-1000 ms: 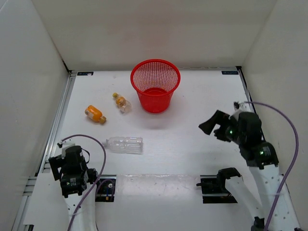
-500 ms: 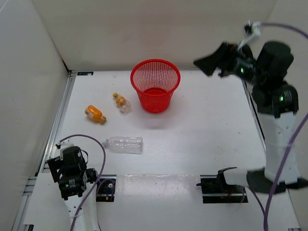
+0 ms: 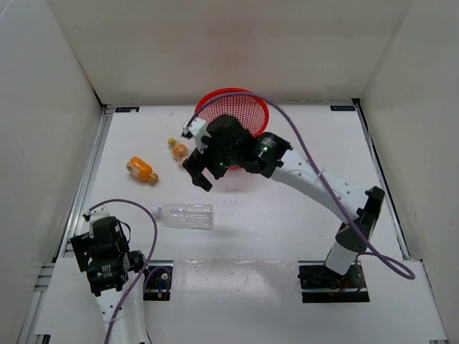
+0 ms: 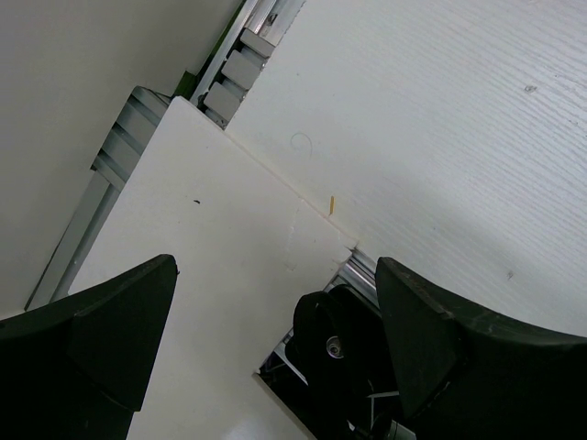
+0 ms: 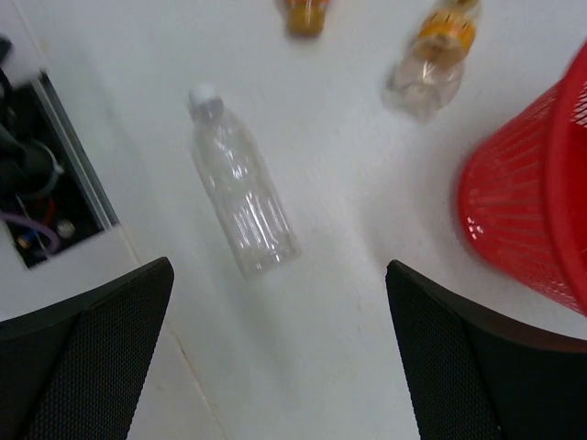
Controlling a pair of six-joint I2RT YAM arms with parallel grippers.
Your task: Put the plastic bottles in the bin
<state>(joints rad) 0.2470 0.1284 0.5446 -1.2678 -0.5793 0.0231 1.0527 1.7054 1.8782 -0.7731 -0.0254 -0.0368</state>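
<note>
At the near left corner your left gripper (image 4: 275,316) sits parked over the edge of the counter (image 3: 308,150), jaws spread wide and holding nothing. In its wrist view there is only bare surface and mounting hardware, so it looks held back to leave the working space free. Further in, all three bottles lie on their sides on the left half of the counter, none of them in the bin yet. The short orange-filled bottle (image 3: 142,170) is furthest left. The small clear bottle with the yellow-orange cap (image 3: 181,152) lies to its right and slightly farther back, near the bin's left side. The longer clear bottle (image 3: 186,215) lies nearest you, well apart from the other two, with its white cap pointing left. Your right arm reaches across from the near right. It carries the right gripper (image 3: 199,172) above the counter, between the small capped bottle and the long one, with its jaws fully apart and empty. Its wrist view frames the long clear bottle between the open fingers, so that bottle is likely your first pick. The red mesh bin (image 3: 240,107) stands upright at far centre, just right of the gripper and partly hidden by the arm, which keeps the carry short.
</note>
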